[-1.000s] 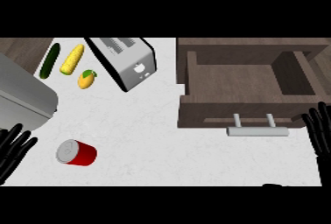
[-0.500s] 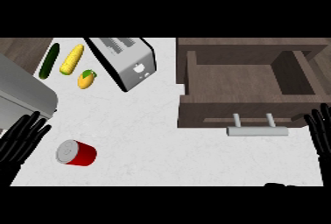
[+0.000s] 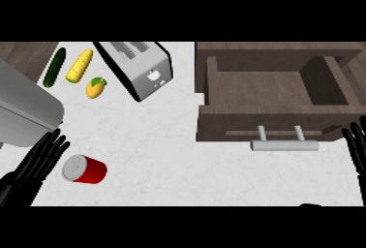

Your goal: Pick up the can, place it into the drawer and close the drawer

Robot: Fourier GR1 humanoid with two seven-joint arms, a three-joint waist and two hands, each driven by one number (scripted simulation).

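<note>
A red can [image 3: 85, 170] with a grey lid lies on the white counter at the lower left. My left hand [image 3: 34, 167] is just left of it, fingers straight and pointing up and right, fingertips close beside the can's lid. The dark wooden drawer [image 3: 271, 99] stands pulled out at the upper right, with nothing inside and a silver handle [image 3: 283, 144] on its front. My right hand [image 3: 356, 146] rests open at the right edge, fingers up, beside the drawer's front corner.
A silver toaster [image 3: 137, 67] stands at the top centre. A cucumber [image 3: 54, 67], a corn cob [image 3: 79, 65] and a mango [image 3: 96, 87] lie at the upper left. A grey metal appliance [image 3: 22, 112] fills the left side.
My left hand has moved up and to the right, closing in on the can from its left. The right hand has stayed almost still.
</note>
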